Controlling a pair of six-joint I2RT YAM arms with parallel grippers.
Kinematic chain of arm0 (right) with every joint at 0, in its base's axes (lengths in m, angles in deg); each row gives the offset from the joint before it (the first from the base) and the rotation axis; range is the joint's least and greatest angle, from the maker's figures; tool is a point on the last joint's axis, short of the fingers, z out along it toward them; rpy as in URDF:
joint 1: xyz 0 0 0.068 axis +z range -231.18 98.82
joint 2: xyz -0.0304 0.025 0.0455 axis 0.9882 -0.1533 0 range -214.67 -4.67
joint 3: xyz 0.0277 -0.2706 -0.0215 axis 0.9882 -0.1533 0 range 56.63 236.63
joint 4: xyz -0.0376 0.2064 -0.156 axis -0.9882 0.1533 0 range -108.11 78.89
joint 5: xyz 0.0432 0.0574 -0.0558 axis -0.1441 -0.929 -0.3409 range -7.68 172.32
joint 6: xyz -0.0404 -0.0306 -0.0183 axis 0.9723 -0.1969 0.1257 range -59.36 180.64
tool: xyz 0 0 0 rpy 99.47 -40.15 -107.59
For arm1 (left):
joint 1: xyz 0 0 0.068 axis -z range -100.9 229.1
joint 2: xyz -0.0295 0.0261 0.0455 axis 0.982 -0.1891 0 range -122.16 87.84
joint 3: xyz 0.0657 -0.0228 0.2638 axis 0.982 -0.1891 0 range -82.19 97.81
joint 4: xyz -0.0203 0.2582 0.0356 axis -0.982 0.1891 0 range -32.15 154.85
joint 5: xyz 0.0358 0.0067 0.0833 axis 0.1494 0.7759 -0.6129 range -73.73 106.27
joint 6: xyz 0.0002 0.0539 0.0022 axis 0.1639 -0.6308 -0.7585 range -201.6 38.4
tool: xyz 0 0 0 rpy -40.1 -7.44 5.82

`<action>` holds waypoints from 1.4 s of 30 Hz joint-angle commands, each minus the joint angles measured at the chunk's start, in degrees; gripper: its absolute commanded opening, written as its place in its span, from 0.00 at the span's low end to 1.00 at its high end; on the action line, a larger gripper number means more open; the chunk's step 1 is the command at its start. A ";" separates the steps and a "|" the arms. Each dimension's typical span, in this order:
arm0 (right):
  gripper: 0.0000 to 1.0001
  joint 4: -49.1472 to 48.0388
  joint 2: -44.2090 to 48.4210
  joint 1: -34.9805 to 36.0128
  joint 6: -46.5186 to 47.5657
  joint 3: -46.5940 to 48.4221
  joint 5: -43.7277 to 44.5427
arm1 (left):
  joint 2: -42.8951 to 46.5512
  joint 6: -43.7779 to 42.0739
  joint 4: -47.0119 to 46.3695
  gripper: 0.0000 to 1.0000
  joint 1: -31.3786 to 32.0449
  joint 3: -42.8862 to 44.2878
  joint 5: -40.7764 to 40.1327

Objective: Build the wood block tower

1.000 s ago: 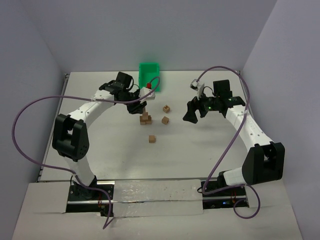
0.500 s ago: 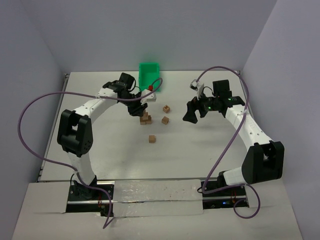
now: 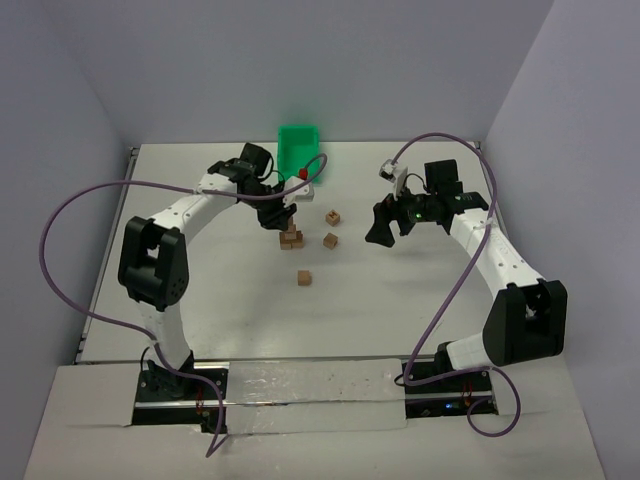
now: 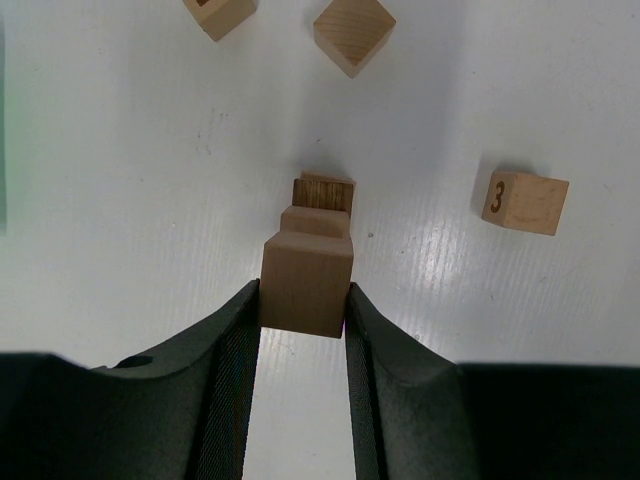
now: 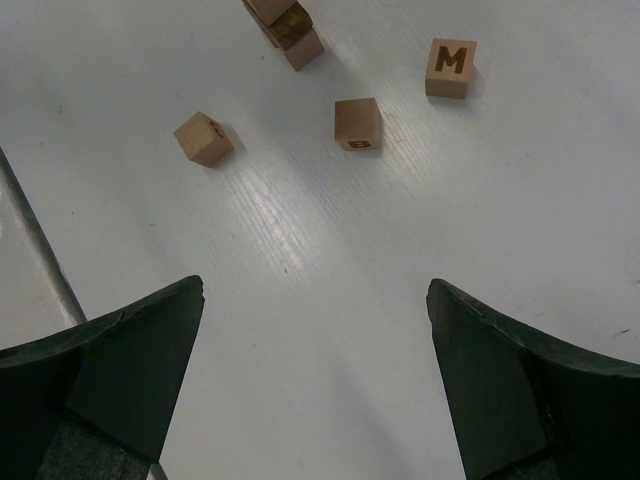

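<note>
The white table bears a green bin, the tower and three loose wood blocks.

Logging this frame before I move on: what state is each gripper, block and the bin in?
Tower: standing upright.
Left gripper: shut on a wood block, over the tower.
Right gripper: open, empty.
Loose blocks: three, lying apart on the table.
Green bin: upright, open-topped.
</note>
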 commanded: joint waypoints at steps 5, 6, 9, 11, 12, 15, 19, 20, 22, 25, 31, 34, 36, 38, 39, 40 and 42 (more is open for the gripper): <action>1.00 -1.44 -0.68 -0.24 0.91 0.67 -1.28 | -1.28 -1.33 1.77 0.31 0.53 3.81 2.93; 1.00 -1.45 -0.68 -0.23 0.92 0.73 -1.20 | -1.29 -1.34 1.71 0.31 0.53 3.75 2.94; 1.00 -1.45 -0.76 -0.23 0.99 0.75 -1.19 | -1.45 -1.26 1.69 0.32 0.69 3.81 2.85; 1.00 -1.45 -0.76 -0.23 0.95 0.75 -1.28 | -1.59 -1.30 1.75 0.32 0.71 3.82 2.85; 1.00 -1.45 -0.76 -0.27 1.00 0.71 -1.28 | -1.67 -1.26 1.74 0.33 0.74 3.86 2.85; 1.00 -1.40 -0.76 -0.32 0.92 0.66 -1.28 | -1.99 -1.34 1.96 0.34 0.75 4.30 2.80; 1.00 -1.44 -0.76 -0.23 0.99 0.66 -1.36 | -2.35 -1.34 2.06 0.34 0.72 4.80 2.76; 1.00 -1.36 -0.76 -0.23 0.92 0.66 -1.28 | -2.43 -1.34 2.14 0.34 0.79 4.87 2.76; 1.00 -1.45 -0.76 -0.27 0.96 0.66 -1.33 | -2.62 -1.34 2.23 0.35 0.79 5.15 2.85; 1.00 -1.45 -0.81 -0.23 0.92 0.66 -1.24 | -2.92 -1.34 2.10 0.34 0.75 5.18 2.63; 1.00 -1.45 -0.93 -0.23 1.09 0.58 -1.19 | -3.31 -1.26 2.23 0.35 0.71 5.32 2.85; 1.00 -1.45 -1.12 -0.32 1.13 0.57 -1.10 | -3.52 -1.34 2.40 0.35 0.75 5.33 2.76; 1.00 -1.45 -1.12 -0.32 1.18 0.57 -1.10 | -3.59 -1.36 2.49 0.36 0.72 5.24 2.74; 1.00 -1.40 -1.16 -0.28 1.18 0.57 -1.10 | -3.71 -1.43 2.54 0.37 0.75 5.27 2.72; 1.00 -1.36 -1.20 -0.24 1.18 0.57 -1.10 | -3.74 -1.43 2.57 0.37 0.71 5.23 2.75; 1.00 -1.44 -1.20 -0.23 1.18 0.65 -1.10 | -3.83 -1.51 2.58 0.38 0.71 5.23 2.76; 1.00 -1.45 -1.26 -0.23 1.24 0.57 -1.05 | -3.90 -1.52 2.64 0.39 0.76 5.29 2.73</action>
